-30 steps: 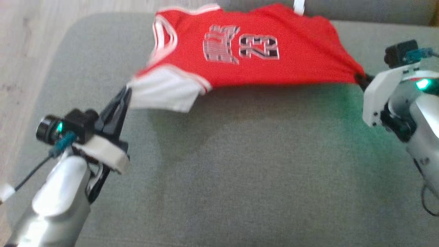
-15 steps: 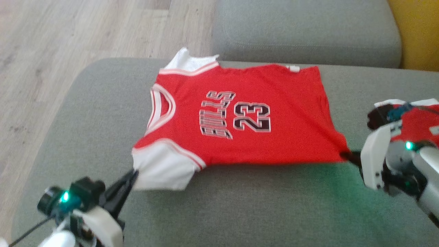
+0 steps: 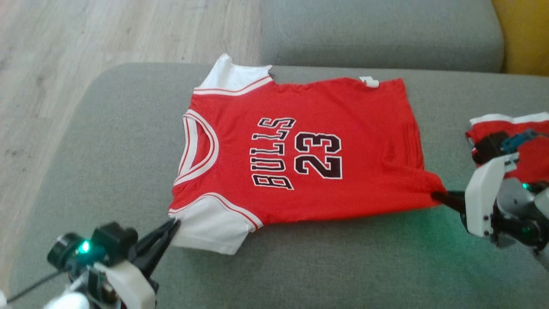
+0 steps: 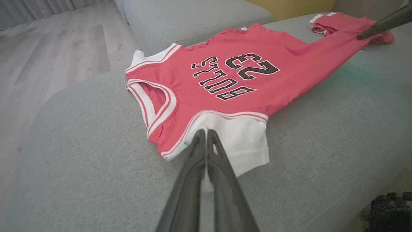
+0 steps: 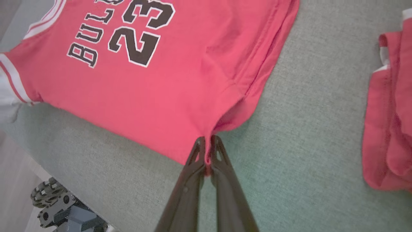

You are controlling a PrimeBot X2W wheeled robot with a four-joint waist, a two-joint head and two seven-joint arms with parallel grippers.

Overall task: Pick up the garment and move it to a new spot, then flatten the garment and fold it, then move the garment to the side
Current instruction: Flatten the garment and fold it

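Flatten step. Jersey (image 3: 300, 150) lies spread on the sofa (image 3: 300, 266); left gripper (image 3: 173, 223) pinches its white sleeve (image 3: 210, 234), right gripper (image 3: 436, 195) its hem corner (image 3: 424, 189). Next, I judge: you let go both, then regrip for the fold.

The Bulls jersey (image 3: 309, 150) that I held stretched above the grey sofa cushion (image 3: 300, 266) a second ago now lies flat on it.
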